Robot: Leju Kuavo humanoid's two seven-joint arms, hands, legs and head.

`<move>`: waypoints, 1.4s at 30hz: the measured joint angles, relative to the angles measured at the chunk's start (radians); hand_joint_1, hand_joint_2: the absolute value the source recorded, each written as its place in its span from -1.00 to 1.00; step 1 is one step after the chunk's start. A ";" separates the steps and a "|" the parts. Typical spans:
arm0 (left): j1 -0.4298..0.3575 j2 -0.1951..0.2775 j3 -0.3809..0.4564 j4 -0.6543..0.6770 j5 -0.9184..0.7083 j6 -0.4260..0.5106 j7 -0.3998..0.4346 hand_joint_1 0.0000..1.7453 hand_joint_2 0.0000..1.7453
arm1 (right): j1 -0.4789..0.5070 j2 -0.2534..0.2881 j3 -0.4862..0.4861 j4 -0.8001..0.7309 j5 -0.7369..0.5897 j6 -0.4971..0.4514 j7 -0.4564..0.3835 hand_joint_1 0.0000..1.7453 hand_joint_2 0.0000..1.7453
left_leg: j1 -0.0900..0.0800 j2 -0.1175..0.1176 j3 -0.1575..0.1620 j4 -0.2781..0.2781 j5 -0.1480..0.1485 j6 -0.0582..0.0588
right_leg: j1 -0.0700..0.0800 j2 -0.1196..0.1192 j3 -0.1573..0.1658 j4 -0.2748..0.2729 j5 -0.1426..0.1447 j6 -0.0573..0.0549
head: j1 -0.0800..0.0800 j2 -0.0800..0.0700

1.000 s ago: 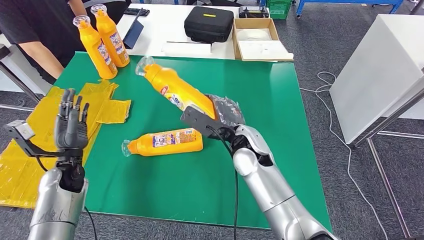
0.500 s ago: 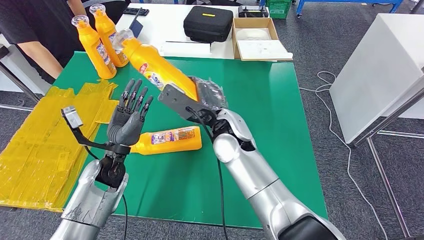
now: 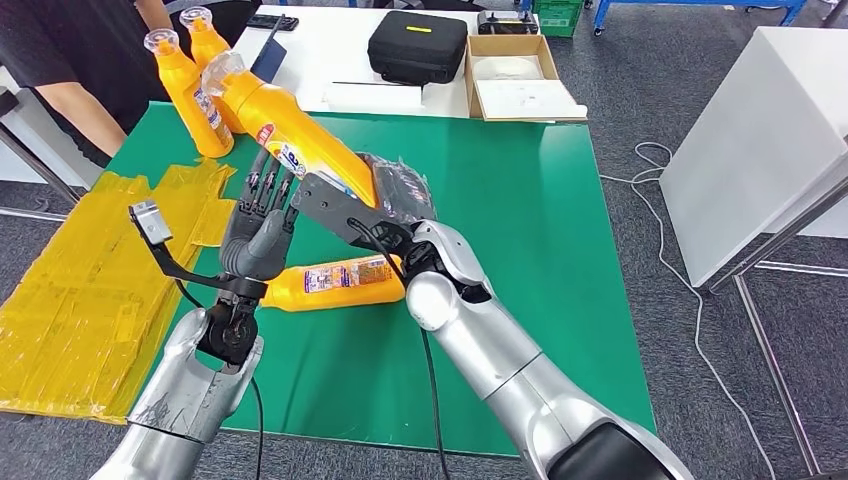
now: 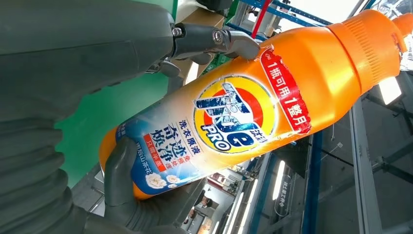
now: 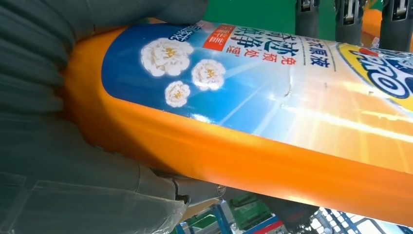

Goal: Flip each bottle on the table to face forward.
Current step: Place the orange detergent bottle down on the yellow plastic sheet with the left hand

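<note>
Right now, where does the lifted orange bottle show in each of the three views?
Head view: lifted bottle slants from upper left toward centre, base in the right hand, left hand at its underside.
Left wrist view: bottle crosses the middle, front label showing.
Right wrist view: bottle spans the picture, flower label up close.
Shared landmark: the green table.
</note>
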 joint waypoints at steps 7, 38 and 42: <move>-0.042 0.006 0.019 0.040 0.032 0.032 -0.005 -1.00 1.00 | 0.003 0.012 0.160 -0.017 -0.111 -0.009 0.047 1.00 1.00 | 0.001 0.001 0.000 0.000 0.000 0.000 | 0.000 0.001 -0.001 0.000 0.000 0.000 | 0.000 0.000; -0.079 0.050 0.163 0.233 0.087 -0.121 0.058 1.00 1.00 | 0.046 0.005 0.351 -0.014 -0.020 -0.035 0.088 1.00 1.00 | 0.001 0.001 -0.002 0.000 0.000 0.000 | 0.000 0.001 -0.002 0.000 0.000 0.000 | 0.000 0.000; -0.080 0.050 0.175 0.244 0.091 -0.129 0.069 1.00 1.00 | 0.051 0.007 0.351 -0.007 -0.019 -0.034 0.083 1.00 1.00 | 0.001 0.001 -0.001 0.000 0.000 0.000 | 0.000 0.001 -0.002 0.000 0.000 0.000 | 0.000 0.000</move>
